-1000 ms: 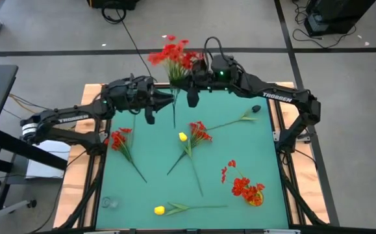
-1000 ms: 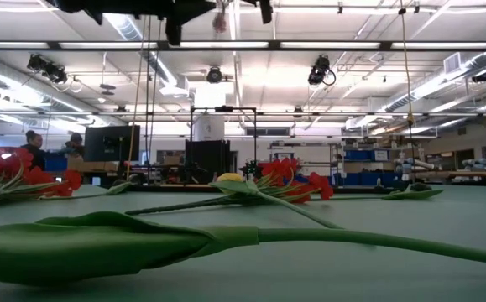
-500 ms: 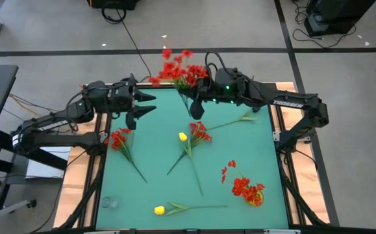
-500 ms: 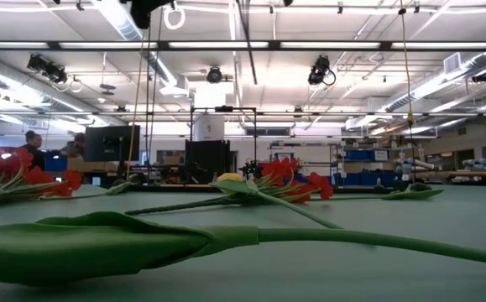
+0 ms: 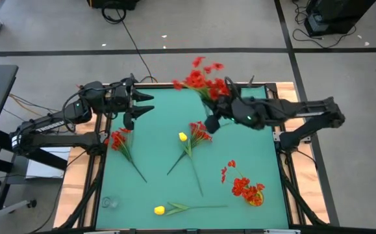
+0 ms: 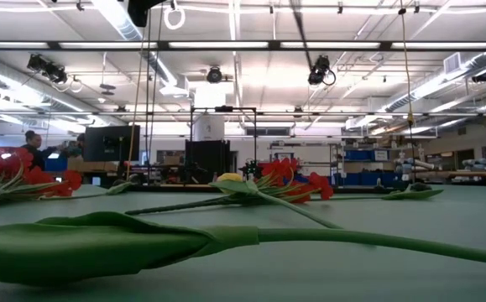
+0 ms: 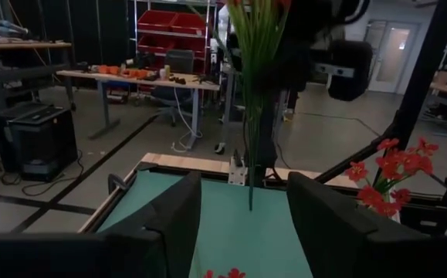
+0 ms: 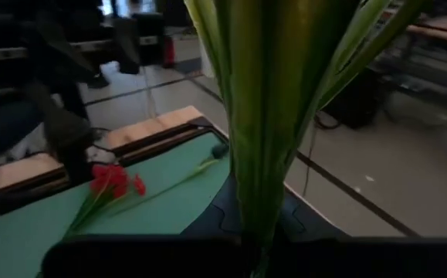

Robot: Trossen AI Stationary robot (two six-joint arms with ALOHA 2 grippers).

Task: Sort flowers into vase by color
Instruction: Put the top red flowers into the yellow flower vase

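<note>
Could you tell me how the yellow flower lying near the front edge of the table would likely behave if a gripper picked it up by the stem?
The yellow flower probably droops: its stem is long and thin, with the bloom at one end. It looks light, like the red bunch held aloft by the right gripper. Lying flat, it seems unlikely to roll.

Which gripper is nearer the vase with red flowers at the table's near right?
Right. The right gripper, carrying a red flower bunch, is closer to the vase; the left gripper sits across the table.
</note>
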